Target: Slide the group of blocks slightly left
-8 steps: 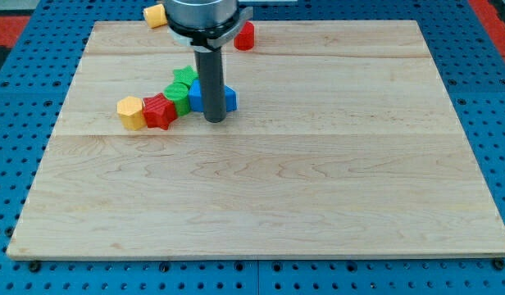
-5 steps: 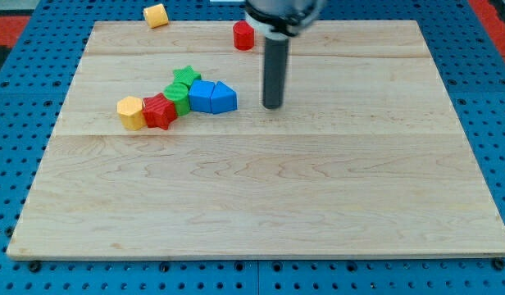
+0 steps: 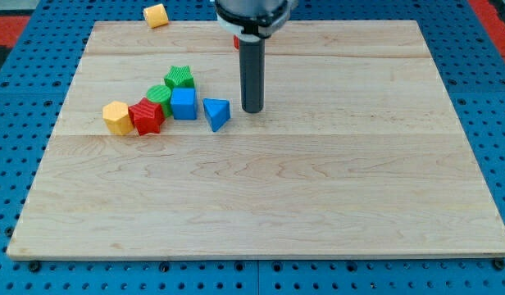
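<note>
A row of blocks lies at the board's upper left: a yellow hexagonal block [image 3: 116, 117], a red star block [image 3: 146, 115], a green round block [image 3: 160, 96], a green star block [image 3: 180, 78], a blue cube [image 3: 184, 104] and a blue triangular block [image 3: 216, 113]. The blue triangle stands slightly apart from the cube. My tip [image 3: 252, 109] rests on the board just right of the blue triangle, with a small gap between them.
A yellow block [image 3: 156, 15] lies off the board's top edge at the view's upper left. A red block [image 3: 236, 41] near the top edge is mostly hidden behind the rod. The wooden board [image 3: 318, 188] sits on a blue pegboard.
The tip moved right, then back left. The whole group has shifted left, and the blue triangle has turned and separated from the blue cube.
</note>
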